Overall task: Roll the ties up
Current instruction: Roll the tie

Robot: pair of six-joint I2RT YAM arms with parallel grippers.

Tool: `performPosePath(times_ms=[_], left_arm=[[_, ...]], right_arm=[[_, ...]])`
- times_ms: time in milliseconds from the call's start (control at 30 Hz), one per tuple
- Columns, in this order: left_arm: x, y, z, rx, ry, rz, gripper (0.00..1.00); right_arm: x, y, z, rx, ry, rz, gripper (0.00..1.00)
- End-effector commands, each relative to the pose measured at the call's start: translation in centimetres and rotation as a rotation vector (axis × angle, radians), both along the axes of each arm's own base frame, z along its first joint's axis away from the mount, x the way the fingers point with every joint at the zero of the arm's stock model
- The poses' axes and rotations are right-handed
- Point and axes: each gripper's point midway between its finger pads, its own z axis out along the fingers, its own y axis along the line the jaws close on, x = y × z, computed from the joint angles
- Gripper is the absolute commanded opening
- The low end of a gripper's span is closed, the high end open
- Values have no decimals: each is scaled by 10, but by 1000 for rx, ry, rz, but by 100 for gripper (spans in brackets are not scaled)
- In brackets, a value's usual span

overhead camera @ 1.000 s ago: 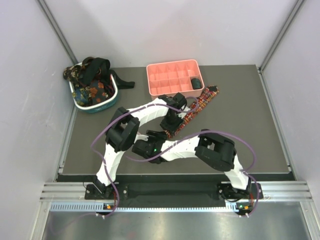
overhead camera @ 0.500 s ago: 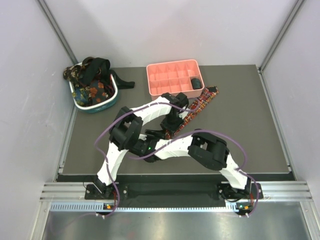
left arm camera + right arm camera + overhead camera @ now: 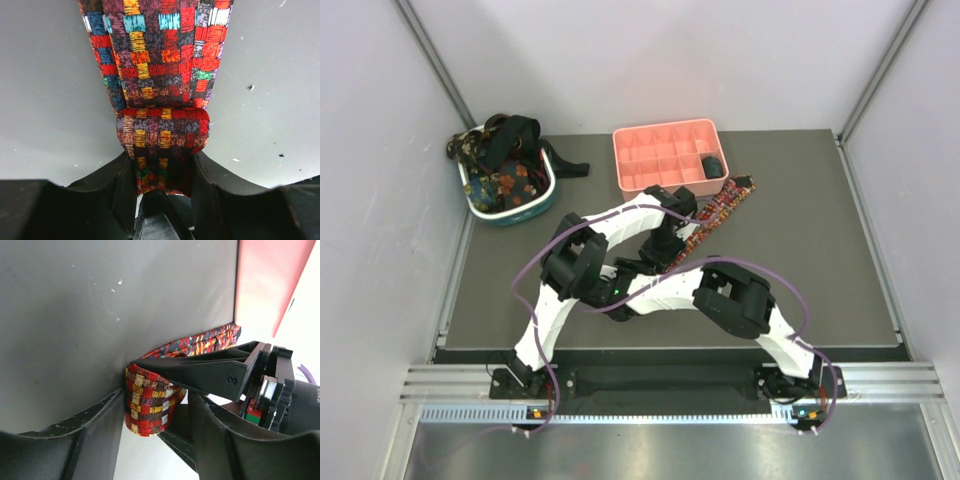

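1. Tie (image 3: 722, 207): laid out on the desk (image 3: 800, 260) beside the tray (image 3: 665, 127), near end rolled.
2. Left gripper (image 3: 163, 162): jaws clamped on the rolled end.
3. Right gripper (image 3: 156, 396): jaws held part-open astride the same end, one side clear.

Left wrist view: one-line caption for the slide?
Left gripper pinches the rolled end of the plaid tie; the rest lies on the grey table.

Red-yellow plaid tie (image 3: 160, 85), near end rolled up, remainder stretched out flat.
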Motion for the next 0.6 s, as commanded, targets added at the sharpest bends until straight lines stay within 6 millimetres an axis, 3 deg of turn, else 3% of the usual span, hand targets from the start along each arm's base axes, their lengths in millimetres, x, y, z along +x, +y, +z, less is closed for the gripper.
performPosePath(times_ms=[0, 100, 200, 367, 567], left_arm=[[-46, 28, -10, 129, 193, -14, 45], [-46, 29, -10, 136, 191, -19, 45], [-44, 27, -9, 126, 179, -21, 46], [-33, 19, -2, 89, 127, -20, 49], [-6, -3, 25, 10, 18, -29, 56]], right_arm=[[6, -27, -40, -39, 114, -62, 49], [6, -24, -38, -30, 119, -61, 32], [4, -17, -32, 2, 131, -51, 22], [2, -13, -24, 28, 124, -43, 20], [0, -7, -17, 87, 137, -33, 19]])
